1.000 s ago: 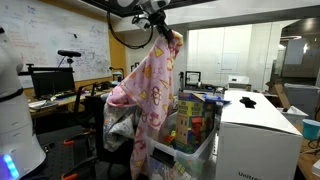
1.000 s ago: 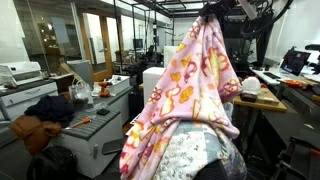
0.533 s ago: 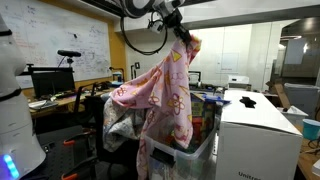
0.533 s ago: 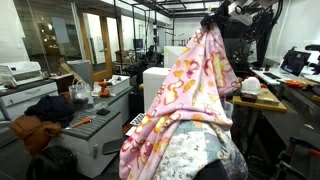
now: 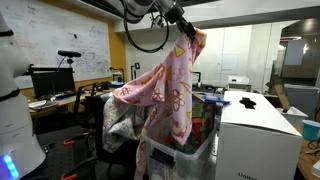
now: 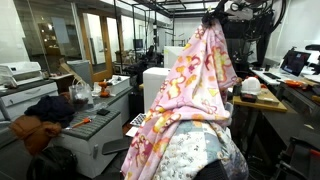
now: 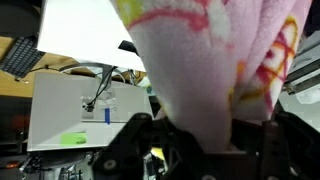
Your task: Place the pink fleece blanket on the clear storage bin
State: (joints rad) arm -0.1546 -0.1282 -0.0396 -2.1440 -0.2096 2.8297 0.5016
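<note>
The gripper [image 5: 185,22] is clamping the top of the pink fleece blanket [image 5: 170,88] at 12 o'clock in an exterior view. In the wrist view, fabric is filling the jaws and hiding the fingertips. The blanket is hanging in front of the clear storage bin [image 5: 205,148], leaving the bin's lower front and 3 o'clock side showing, beside the white box [image 5: 255,130]. Whether cloth is touching the bin is hard to tell.

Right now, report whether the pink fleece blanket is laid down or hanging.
Hanging. The gripper holds the pink fleece blanket by its top edge, high above the clear storage bin; its folds trail down, not spread flat.
</note>
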